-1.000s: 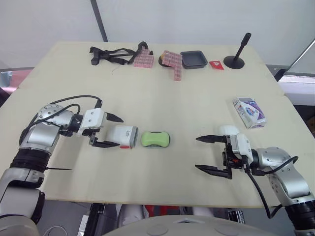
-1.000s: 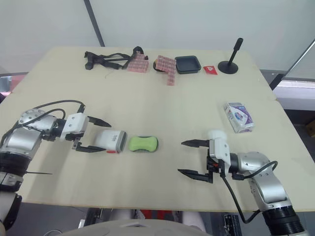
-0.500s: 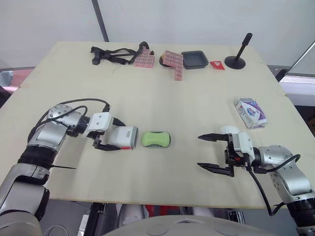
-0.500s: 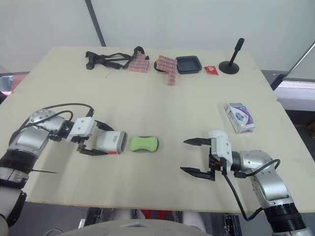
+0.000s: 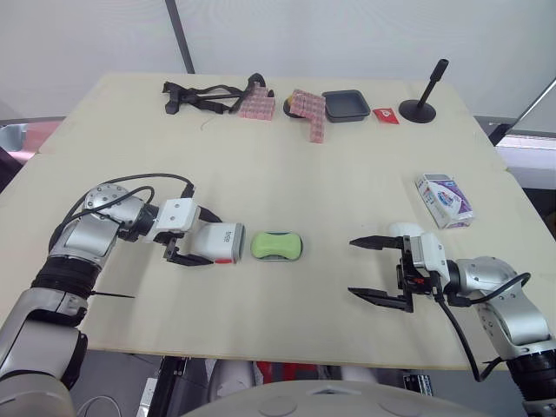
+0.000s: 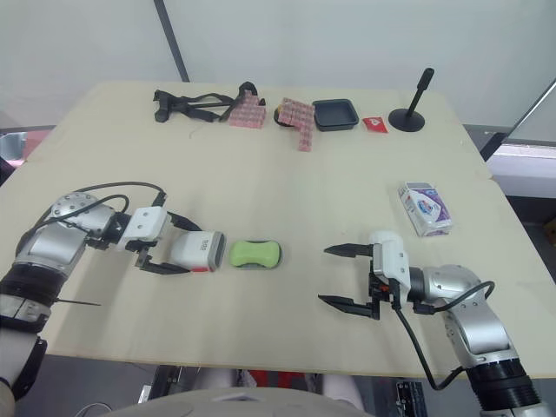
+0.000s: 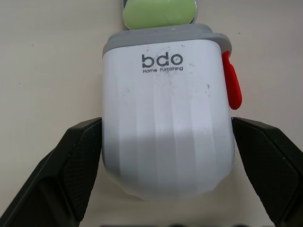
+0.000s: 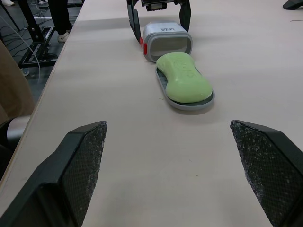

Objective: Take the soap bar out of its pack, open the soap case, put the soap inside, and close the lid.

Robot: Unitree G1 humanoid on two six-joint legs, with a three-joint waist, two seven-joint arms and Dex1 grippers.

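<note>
**Cover mouth faces the soap, and the left arm is the near one**

The soap case cover [image 7: 168, 123] lies on its side at the lower left of the counter [image 5: 304, 174]. The left gripper [image 5: 207, 241] is round it, one of its fingers [image 7: 80, 156] pressed to each long side wall, so the cover is pinched across its width. Its grey-rimmed open end points toward the centre of the frame, away from the wrist.

The green soap [image 5: 276, 245] sits bare on a grey tray [image 8: 194, 106] just beside that open end, and may be touching the rim. Soap, tray and cover share one long axis, running left to right in the head views and in line with the left forearm. As I read it, closing the case means sliding the cover straight along that axis over the soap, with no turn.

The right gripper [image 5: 351, 267] hovers at lower right, fingers [image 8: 80, 161] spread wide and empty, pointing at the soap but well apart from it. The soap pack [image 5: 443, 199] lies at the right edge.
</note>
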